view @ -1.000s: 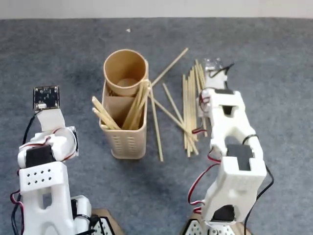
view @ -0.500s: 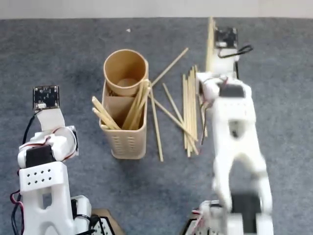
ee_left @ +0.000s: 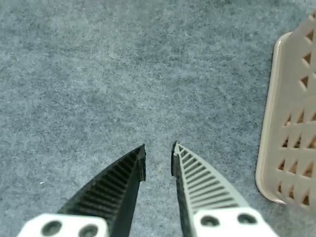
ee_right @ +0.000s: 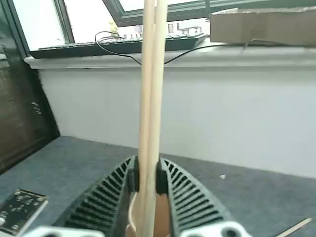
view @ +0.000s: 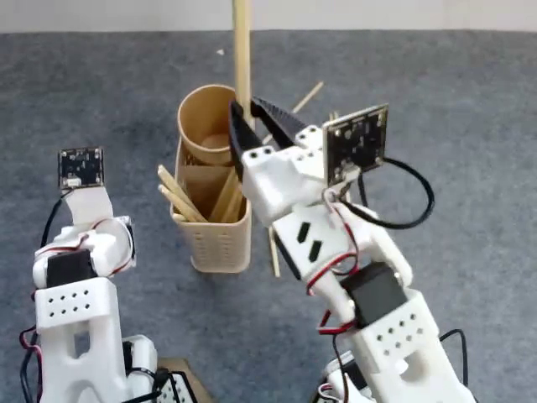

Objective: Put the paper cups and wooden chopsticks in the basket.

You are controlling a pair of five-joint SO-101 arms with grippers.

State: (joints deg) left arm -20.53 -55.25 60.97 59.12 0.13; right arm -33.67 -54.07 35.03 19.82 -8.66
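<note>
Swung across from the pile on its own side, the right arm (view: 336,252) now leans over the basket (view: 214,243); a second ago it was bent down among the loose chopsticks (view: 306,95).

In the high view, the right gripper (view: 246,109) hangs above the basket's far end, just beside the paper cup (view: 210,117) standing in that end. It is clamped on the held chopsticks (view: 242,50), which rise upright past the picture's top edge. More sticks (view: 178,197) lean in the basket's near part, with their ends over the rim. The right arm hides most of the loose chopsticks on the grey carpet (view: 126,84). The left arm (view: 75,277) sits folded at its own side, apart from the basket, as before.

In the left wrist view, the left gripper (ee_left: 158,158) points down at the carpet, its fingers a narrow gap apart with nothing between them. The basket's perforated wall stands off to one side.

In the right wrist view, two sticks side by side are pinched between the ribbed fingers (ee_right: 192,197). Behind them are a white wall (ee_right: 237,113), a sill with a keyboard (ee_right: 118,44) and a cardboard box (ee_right: 261,24).
</note>
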